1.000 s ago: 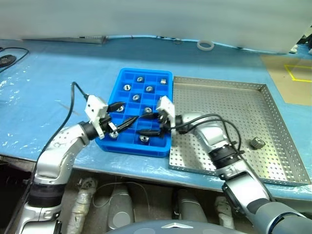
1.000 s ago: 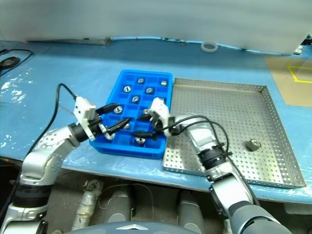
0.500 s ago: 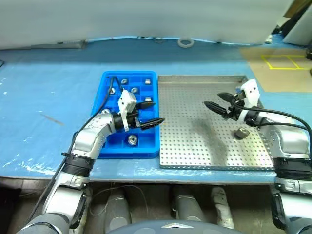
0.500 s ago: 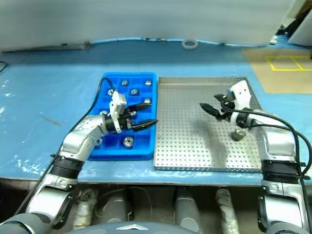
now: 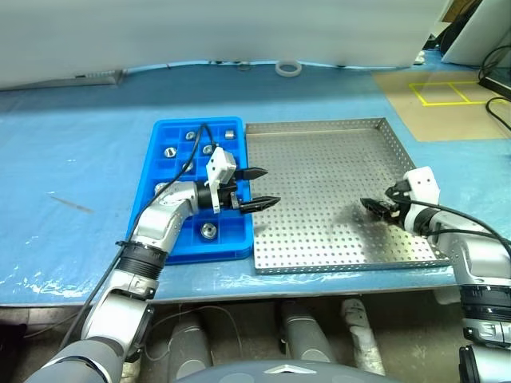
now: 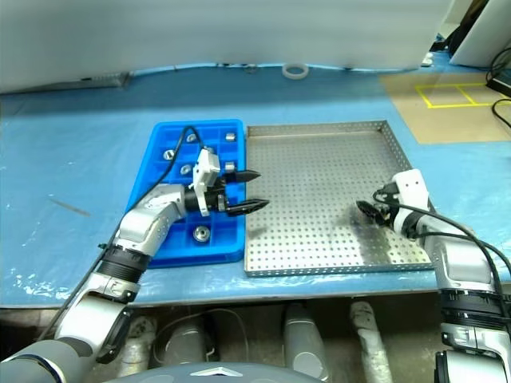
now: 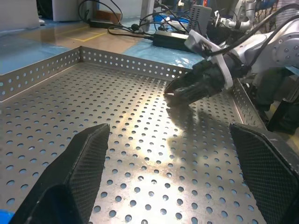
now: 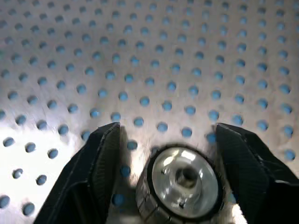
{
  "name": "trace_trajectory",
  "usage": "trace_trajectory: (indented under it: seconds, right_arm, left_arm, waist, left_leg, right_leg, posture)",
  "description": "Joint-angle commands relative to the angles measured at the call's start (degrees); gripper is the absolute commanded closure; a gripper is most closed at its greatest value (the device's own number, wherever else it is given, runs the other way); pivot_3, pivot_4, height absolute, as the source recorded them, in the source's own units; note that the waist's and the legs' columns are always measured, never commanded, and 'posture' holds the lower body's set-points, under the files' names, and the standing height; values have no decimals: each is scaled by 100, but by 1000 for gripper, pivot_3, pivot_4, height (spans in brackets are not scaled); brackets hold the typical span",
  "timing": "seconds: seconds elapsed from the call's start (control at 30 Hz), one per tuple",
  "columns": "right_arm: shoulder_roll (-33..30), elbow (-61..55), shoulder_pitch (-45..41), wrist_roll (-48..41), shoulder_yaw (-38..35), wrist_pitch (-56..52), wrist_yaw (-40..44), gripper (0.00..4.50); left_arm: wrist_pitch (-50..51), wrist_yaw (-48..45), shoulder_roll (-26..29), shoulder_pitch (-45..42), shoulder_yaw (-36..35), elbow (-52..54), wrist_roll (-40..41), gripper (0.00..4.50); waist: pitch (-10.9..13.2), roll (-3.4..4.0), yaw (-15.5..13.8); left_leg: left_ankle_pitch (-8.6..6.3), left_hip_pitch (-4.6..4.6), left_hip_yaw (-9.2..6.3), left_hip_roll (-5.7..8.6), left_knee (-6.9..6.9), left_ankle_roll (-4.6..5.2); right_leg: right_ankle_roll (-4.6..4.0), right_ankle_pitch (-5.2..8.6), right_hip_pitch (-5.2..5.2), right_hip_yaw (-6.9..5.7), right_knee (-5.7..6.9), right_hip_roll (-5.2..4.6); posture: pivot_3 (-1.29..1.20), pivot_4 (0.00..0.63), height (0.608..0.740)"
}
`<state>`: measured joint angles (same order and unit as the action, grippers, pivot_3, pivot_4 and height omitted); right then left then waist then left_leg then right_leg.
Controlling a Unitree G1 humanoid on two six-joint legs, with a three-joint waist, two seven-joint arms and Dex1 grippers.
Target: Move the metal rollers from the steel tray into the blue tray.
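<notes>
**Presently: right pincer straddling a roller on the steel tray**

Nearest the camera, at lower right of the head view, the right gripper (image 5: 375, 207) is lowered onto the perforated floor of the steel tray (image 5: 319, 136), close to the tray's right rim. Its wrist view shows one metal roller (image 8: 180, 182) standing on end, dark centre hole facing up, between the two black fingers (image 8: 93, 163). The fingers stand apart, one on each side of the roller; a narrow gap of tray floor shows on either side, so no clamping contact can be confirmed.

At centre left of the head view, the left gripper (image 5: 259, 187) hangs over the seam where the blue tray (image 5: 148, 179) meets the steel tray, pointing toward the right of the frame. Its fingers are spread wide and hold nothing. Its own wrist view looks across the steel tray floor to the right gripper (image 7: 187, 88) at the far side.

Further back, several metal rollers (image 5: 169, 151) sit in separate compartments of the blue tray, with one (image 5: 207, 230) in the near row. The blue tray lies just beside the steel tray's left rim.

Farthest, at upper centre, a white tape ring (image 5: 288, 68) lies on the blue table cover (image 5: 72, 144).
</notes>
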<state>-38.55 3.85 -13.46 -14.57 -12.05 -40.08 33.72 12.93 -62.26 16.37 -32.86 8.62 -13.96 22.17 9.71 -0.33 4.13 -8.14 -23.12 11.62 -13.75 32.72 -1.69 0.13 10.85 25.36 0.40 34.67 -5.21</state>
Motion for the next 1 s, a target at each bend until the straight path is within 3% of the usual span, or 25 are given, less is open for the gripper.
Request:
trace_trajectory:
  seconds: [0.03, 0.1, 0.2, 0.43, 0.73, 0.87, 1.0]
  right_arm:
    - [-220, 8, 11, -22, 60, -102, 219, 2206]
    - [-248, 99, -73, 8, 140, -54, 296, 2751]
    - [-71, 85, -383, -161, 137, 16, 390, 2751]
    - [1029, -66, -1798, -1041, 335, 442, 1098, 2751]
    - [2075, 1020, -2986, -945, 1545, 976, 2326, 2751]
    - [2147, 1756, -3195, -401, 2198, 1510, 2797, 2751]
    - [2120, 2133, -3230, -204, 2396, 1782, 3104, 2751]
  left_arm:
    - [-57, 37, 124, 33, -156, 229, -4, 196]
    - [-15, 79, 174, 93, -170, 346, 2, 196]
    - [68, 164, 204, 187, -192, 562, 33, 196]
    - [417, 651, 488, 657, -592, 1382, 175, 196]
    - [844, 1580, 1002, 1990, -1458, 2841, 318, 196]
    - [976, 1870, 1161, 2495, -1789, 3338, 405, 196]
    - [1058, 2015, 1228, 2683, -1878, 3567, 496, 196]
  waist:
    - [0, 0, -3]
    - [0, -1, -8]
    - [0, 0, -11]
    - [1, 6, -39]
    - [1, 7, -562]
    - [2, 6, -813]
    - [4, 5, -1002]
  left_leg:
    - [-1, 1, -1, -1, 1, 1]
    - [-1, 2, -1, -1, 1, 1]
    - [-1, 2, -2, -2, 3, 1]
    - [3, 1, -2, -7, 0, -6]
    - [10, -3, -3, -15, -49, -19]
    - [13, -9, -6, -14, -53, -25]
    - [16, -5, -15, -11, -50, -30]
  right_leg:
    - [0, 0, -4, -2, -1, 0]
    - [3, 2, -5, -3, -2, 0]
    - [2, 1, -6, -5, -1, 0]
    - [-22, -15, 16, -7, 18, 0]
    - [-45, -9, 23, -31, 5, -1]
    - [-48, -6, 21, -36, 6, -12]
    - [-48, -6, 6, -34, 7, -18]
  posture:
    - [-488, 150, 740]
    - [-452, 150, 740]
    - [-424, 150, 740]
    - [-262, 150, 740]
    - [8, 150, 740]
    - [86, 150, 740]
    - [106, 150, 740]
